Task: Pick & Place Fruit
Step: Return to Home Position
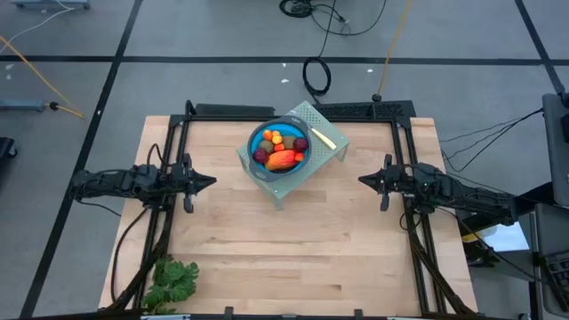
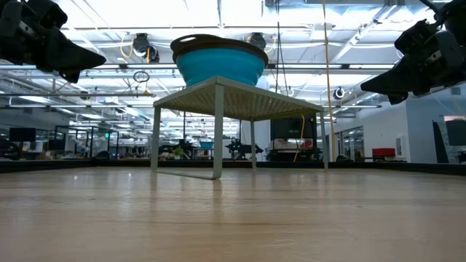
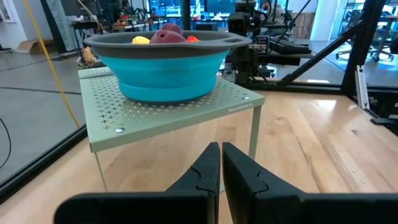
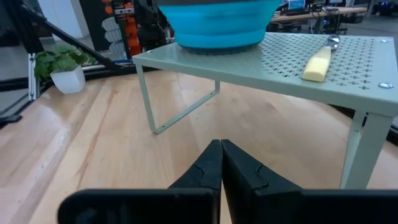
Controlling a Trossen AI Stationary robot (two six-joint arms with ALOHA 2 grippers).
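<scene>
The fruit (image 1: 283, 149) lies piled in a blue bowl (image 1: 263, 136) with a grey rim: a long orange-red piece, dark red balls and small orange ones. The bowl (image 3: 166, 67) stands by its base on a pale green perforated shelf (image 1: 331, 153) at the table's far middle. My left gripper (image 1: 212, 181) hangs shut at the table's left, above the wood, its fingers (image 3: 211, 167) pointing toward the shelf. My right gripper (image 1: 362, 180) hangs shut at the right, its fingers (image 4: 214, 163) also pointing toward the shelf. Neither holds anything.
A yellow-handled scoop (image 1: 323, 137) lies on the shelf beside the bowl (image 4: 217, 25). A green leafy bunch (image 1: 171, 283) in a white pot (image 4: 68, 79) stands at the table's near left corner. Black frame rails (image 1: 411, 227) run along both sides. The shelf stands on thin legs (image 2: 218, 131).
</scene>
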